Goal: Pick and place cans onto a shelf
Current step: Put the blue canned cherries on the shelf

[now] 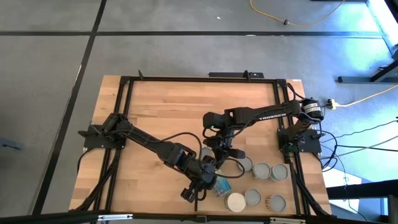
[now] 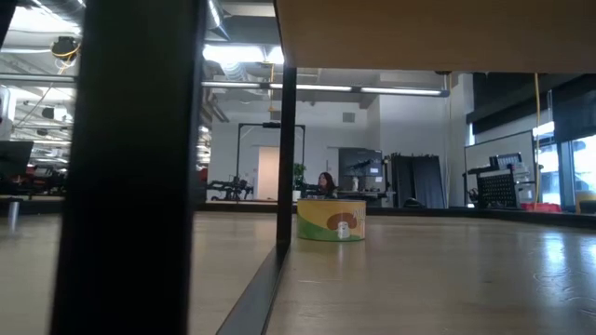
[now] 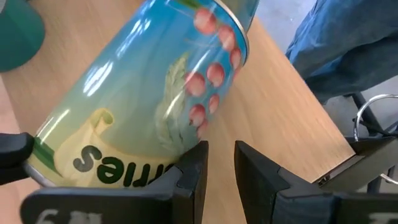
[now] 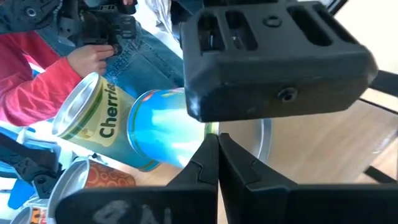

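The left claw (image 1: 208,180) is seen near the front edge of the counter (image 1: 155,118), with a pale blue-green cherries can (image 3: 143,93) tilted on its side just past its slightly open fingers; the can is not held.

The right claw (image 1: 227,151) hangs just behind the left claw, its two fingers (image 4: 205,168) brought together with nothing between them. Directly past its fingertips in the right wrist view a blue can (image 4: 165,127) is seen lying tilted, with a green-and-white cherries can (image 4: 93,118) touching it on one side and a silver can top (image 4: 252,134) behind it.

To the right of the left claw, a cluster of upright cans (image 1: 261,171) is gathered on the counter: a row nearer the right claw and a white-topped can (image 1: 236,201) with two more nearer the front edge.

In the low view a single yellow-green can (image 2: 331,221) stands upright on the shelf (image 2: 419,279), well apart from any arm.

A person's hand (image 4: 87,59) and red sleeve (image 4: 31,87) are visible beyond the counter.
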You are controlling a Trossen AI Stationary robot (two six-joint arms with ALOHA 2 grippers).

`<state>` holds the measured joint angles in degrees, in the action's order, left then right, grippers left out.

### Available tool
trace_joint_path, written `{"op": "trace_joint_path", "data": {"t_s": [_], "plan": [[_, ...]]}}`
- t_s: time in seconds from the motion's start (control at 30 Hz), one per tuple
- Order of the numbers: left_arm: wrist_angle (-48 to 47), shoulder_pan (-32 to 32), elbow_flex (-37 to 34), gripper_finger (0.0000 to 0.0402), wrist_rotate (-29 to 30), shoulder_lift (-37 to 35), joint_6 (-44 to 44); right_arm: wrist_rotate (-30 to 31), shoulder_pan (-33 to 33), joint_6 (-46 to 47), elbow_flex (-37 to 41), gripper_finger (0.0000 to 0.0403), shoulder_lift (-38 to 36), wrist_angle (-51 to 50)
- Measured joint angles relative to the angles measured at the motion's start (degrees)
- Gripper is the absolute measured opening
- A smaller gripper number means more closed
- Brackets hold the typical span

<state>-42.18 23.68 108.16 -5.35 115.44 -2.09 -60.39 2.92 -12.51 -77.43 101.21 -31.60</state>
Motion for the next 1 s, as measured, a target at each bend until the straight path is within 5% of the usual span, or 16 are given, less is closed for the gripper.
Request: {"op": "trace_joint_path", "data": {"t_s": [1.0], "plan": [[-10.36,0.0,0.04,0.0073,8.21,-6.75,3.61,7.81,-1.03,-3.02,-3.65,0.0,0.26,-4.5]]}}
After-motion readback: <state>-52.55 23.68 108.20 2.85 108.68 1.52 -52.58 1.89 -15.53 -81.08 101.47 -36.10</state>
